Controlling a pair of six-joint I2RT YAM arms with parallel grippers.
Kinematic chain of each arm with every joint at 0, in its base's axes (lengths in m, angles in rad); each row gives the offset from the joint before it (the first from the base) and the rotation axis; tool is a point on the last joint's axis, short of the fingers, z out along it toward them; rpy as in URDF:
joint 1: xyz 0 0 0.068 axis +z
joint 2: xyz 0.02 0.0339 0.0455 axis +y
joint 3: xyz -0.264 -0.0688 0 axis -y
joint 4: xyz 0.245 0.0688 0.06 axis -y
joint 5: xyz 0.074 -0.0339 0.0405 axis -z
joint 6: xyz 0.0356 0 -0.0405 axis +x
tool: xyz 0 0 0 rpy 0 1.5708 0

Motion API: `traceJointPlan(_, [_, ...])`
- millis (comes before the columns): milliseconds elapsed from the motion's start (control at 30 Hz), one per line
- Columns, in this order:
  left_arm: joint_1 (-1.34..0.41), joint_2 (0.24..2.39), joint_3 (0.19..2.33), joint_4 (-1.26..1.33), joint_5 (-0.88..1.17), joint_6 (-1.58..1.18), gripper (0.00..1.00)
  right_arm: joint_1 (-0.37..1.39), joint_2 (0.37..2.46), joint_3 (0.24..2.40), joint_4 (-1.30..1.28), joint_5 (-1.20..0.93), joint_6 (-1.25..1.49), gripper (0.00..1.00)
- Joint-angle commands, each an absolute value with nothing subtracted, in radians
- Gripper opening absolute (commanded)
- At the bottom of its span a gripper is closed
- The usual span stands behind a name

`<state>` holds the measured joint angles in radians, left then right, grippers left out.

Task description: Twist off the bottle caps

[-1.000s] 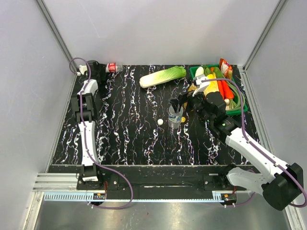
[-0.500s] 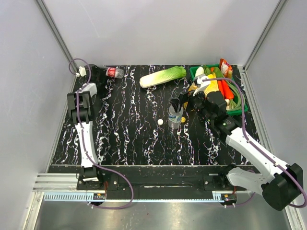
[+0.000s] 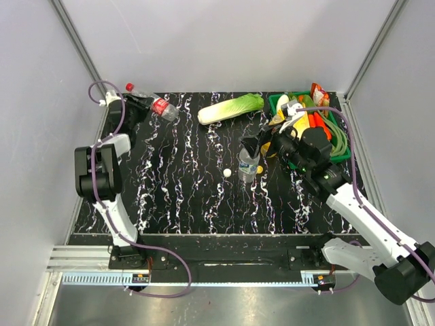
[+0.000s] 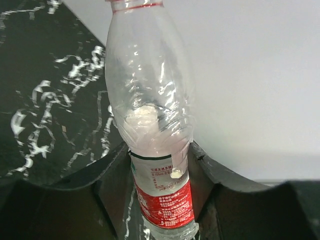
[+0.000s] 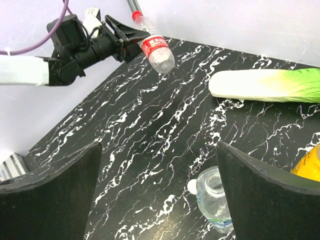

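My left gripper point(image 3: 141, 102) is shut on the red-label bottle point(image 3: 162, 107) at the back left. It holds the bottle tilted off the table, and the red cap point(image 3: 129, 87) is still screwed on. In the left wrist view both fingers point(image 4: 114, 175) press the bottle point(image 4: 165, 192) at its label. A clear bottle with a blue-white label point(image 3: 248, 163) stands mid-table with its mouth open. Its white cap point(image 3: 227, 173) lies beside it, and a yellow cap point(image 3: 260, 168) lies to its right. My right gripper point(image 3: 258, 145) hangs open just above and behind that bottle point(image 5: 214, 200), with nothing between its fingers.
A long cabbage point(image 3: 231, 109) lies at the back centre. A green basket point(image 3: 346, 153) filled with vegetables stands at the back right, close behind my right arm. An orange-yellow object point(image 5: 310, 165) shows at the right edge of the right wrist view. Grey walls enclose the table on three sides.
My left gripper has closed on the red-label bottle and lifted it off the table as the arm rose and folded back. My right arm has barely shifted and stays open.
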<state>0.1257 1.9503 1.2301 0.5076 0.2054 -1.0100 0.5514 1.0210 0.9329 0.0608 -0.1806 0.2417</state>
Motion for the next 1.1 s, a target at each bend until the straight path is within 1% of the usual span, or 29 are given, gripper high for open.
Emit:
traceJointPlan(0, [0.08, 1.833, 1.102, 0.71, 0.284, -1.015, 0.45, 0.546, 1.005, 0.996, 0.064, -0.224, 0.279, 1.0])
traceJointPlan(200, [0.008, 1.695, 1.023, 0.638, 0.368, -0.921, 0.45, 0.546, 1.023, 1.032, 0.034, -0.274, 0.302, 1.0])
traceJointPlan(467, [-0.069, 1.493, 0.997, 0.335, 0.547, -0.652, 0.45, 0.546, 1.051, 1.071, 0.009, -0.344, 0.33, 1.0])
traceJointPlan(533, [-0.087, 1.433, 0.988, 0.215, 0.567, -0.577, 0.45, 0.543, 1.069, 1.089, 0.005, -0.382, 0.34, 1.0])
traceJointPlan(700, [-0.158, 1.309, 0.947, 0.062, 0.673, -0.482, 0.47, 0.532, 1.138, 1.137, 0.006, -0.511, 0.409, 1.0])
traceJointPlan(800, [-0.221, 1.238, 0.936, -0.026, 0.687, -0.421, 0.48, 0.523, 1.175, 1.146, 0.037, -0.564, 0.463, 1.0])
traceJointPlan(900, [-0.296, 1.187, 0.94, -0.093, 0.693, -0.367, 0.48, 0.512, 1.218, 1.128, 0.127, -0.635, 0.557, 1.0])
traceJointPlan(1067, [-0.371, 1.108, 0.93, -0.124, 0.719, -0.339, 0.48, 0.492, 1.296, 1.115, 0.238, -0.718, 0.672, 1.0])
